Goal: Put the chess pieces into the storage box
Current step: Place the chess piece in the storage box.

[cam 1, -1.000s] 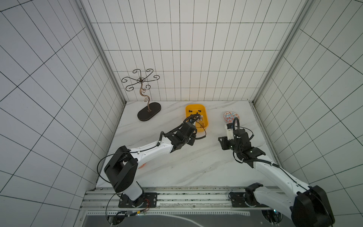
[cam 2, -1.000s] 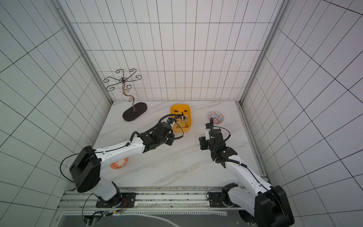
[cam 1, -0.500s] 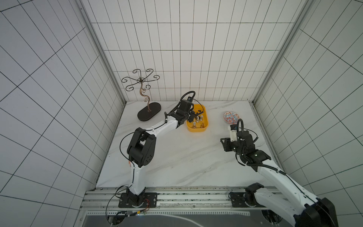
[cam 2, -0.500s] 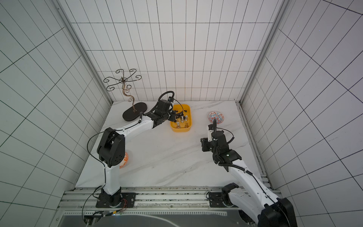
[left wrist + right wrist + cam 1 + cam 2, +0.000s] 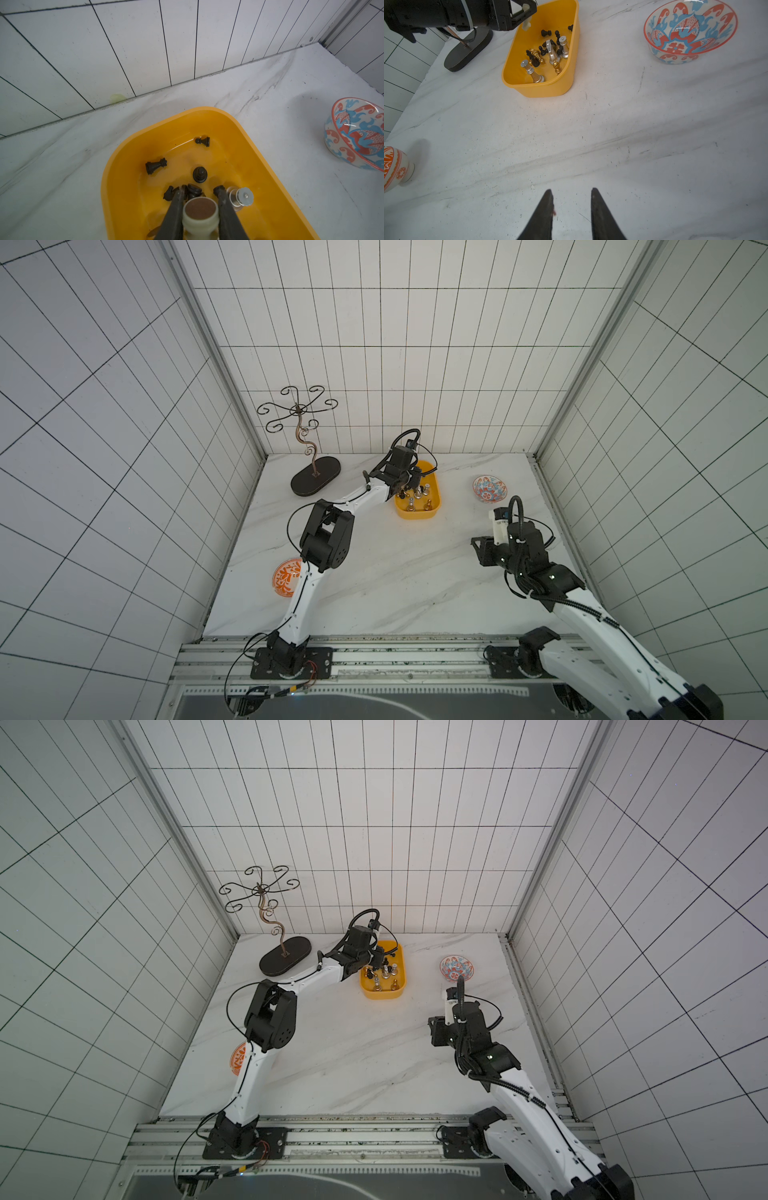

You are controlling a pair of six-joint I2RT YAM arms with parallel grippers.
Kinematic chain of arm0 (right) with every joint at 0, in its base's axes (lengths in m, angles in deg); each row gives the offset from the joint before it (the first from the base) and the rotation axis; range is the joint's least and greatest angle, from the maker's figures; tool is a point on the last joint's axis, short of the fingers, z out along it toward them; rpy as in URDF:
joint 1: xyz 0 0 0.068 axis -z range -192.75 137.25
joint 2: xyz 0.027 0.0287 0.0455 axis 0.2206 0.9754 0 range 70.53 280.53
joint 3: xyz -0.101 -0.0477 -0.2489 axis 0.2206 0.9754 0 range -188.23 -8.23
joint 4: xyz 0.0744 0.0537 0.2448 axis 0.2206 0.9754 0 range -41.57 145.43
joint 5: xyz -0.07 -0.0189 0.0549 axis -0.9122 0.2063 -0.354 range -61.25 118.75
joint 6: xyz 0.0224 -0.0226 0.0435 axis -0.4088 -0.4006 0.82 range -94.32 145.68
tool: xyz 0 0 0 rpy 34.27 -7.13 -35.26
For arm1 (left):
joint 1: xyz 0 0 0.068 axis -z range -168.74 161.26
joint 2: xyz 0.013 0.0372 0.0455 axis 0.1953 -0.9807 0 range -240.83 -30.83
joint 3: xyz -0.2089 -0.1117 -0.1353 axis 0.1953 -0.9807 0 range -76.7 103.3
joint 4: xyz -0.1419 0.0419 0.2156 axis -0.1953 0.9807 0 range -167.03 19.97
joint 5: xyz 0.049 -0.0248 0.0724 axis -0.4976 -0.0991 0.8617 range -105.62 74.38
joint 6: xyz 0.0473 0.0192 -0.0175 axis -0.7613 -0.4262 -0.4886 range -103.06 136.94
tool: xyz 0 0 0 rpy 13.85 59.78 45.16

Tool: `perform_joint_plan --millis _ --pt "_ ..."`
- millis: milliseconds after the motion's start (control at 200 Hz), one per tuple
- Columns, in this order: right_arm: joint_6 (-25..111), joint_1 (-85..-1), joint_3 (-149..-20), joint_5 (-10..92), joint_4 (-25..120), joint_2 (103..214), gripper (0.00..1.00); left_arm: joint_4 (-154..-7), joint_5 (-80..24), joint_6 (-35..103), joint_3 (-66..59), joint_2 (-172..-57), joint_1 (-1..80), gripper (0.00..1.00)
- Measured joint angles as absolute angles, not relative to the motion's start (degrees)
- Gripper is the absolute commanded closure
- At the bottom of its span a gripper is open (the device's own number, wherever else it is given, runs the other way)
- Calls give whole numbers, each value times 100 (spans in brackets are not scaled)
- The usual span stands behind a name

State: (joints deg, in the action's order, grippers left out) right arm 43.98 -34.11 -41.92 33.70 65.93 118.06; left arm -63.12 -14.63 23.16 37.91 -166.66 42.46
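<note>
At the upper centre of both top views, my left arm stretches far across the counter [image 5: 395, 580] with its elbow raised and its wrist tipped down over the storage box [image 5: 415, 515]. In the left wrist view the left pincer [image 5: 200, 190] is pinching the cream-white piece [image 5: 200, 220] by its sides, above the box floor. At the right of the frame my right arm is bent back. The right pincer [image 5: 571, 192] is spread with nothing between its jaws, above bare counter and well apart from the box.

The box holds the chess pieces [image 5: 550, 52]: small black ones scattered or lying over, plus silver and gold ones, some upright. The patterned bowl [image 5: 489, 489] sits to the right of the box, and I can see that it is empty.

A second ago the left arm was drawn back, its pincer short of the box's near edge; now it is over the box. The right arm has barely shifted.
</note>
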Motion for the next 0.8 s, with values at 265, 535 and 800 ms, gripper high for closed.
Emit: perform_joint_plan --millis 265,535,800 --pt "4416 -3411 -4195 3370 6796 11797 68 -6402 -1489 2450 4200 -17162 4089 75" --pt "4422 -3411 -4195 3335 6953 11607 68 -6668 -1616 2576 4257 -17182 4012 69" --pt "4433 -3411 -4195 3313 7093 11491 68 -6815 -1712 2614 4329 -17182 4014 63"
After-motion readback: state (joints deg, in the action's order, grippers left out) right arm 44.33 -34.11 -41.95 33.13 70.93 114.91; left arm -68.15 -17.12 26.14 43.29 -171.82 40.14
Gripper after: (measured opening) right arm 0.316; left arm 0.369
